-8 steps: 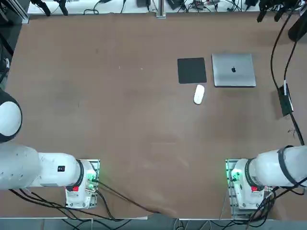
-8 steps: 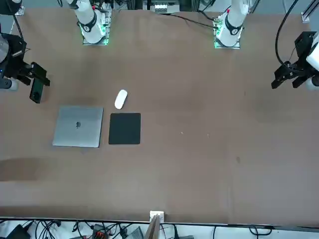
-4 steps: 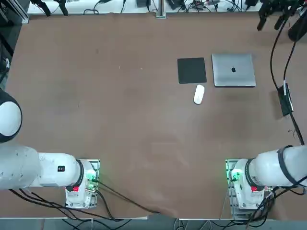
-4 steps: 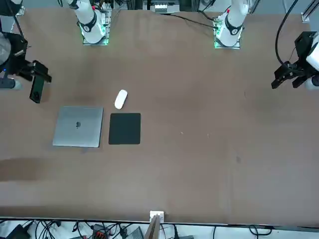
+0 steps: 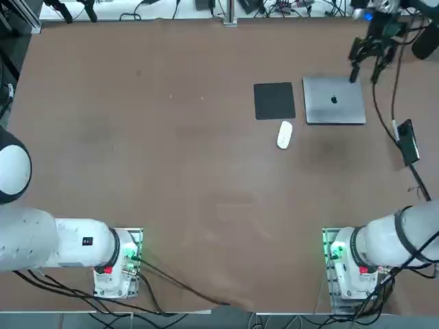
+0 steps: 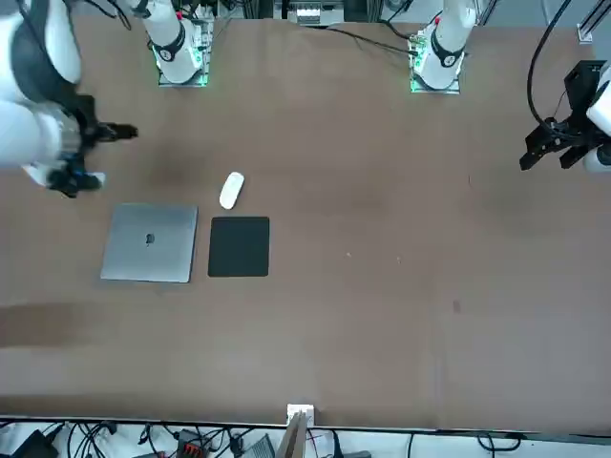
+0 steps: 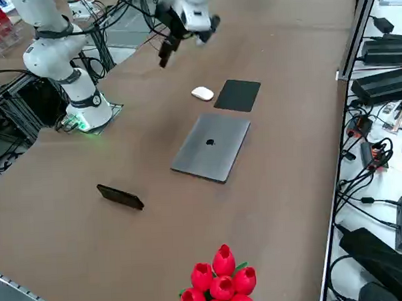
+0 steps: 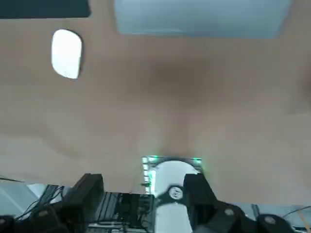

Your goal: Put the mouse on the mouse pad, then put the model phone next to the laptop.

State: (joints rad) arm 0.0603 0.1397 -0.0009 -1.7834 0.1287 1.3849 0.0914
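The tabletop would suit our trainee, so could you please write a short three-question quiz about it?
1. Multiple choice: where is the mouse?
A) on the mouse pad
B) on the table, just off the pad
C) in the claw
2. True or false: the right claw, above the table near the laptop, is open and empty.
3. Short answer: which thing stands on its edge, apart from the pad, mouse and laptop?

Key: 1. B; 2. true; 3. the model phone

My right arm reaches out above the surface, bent over from its base. Its hand [image 8: 146, 194] hangs tilted, clear of the surface, with its two fingers spread wide.
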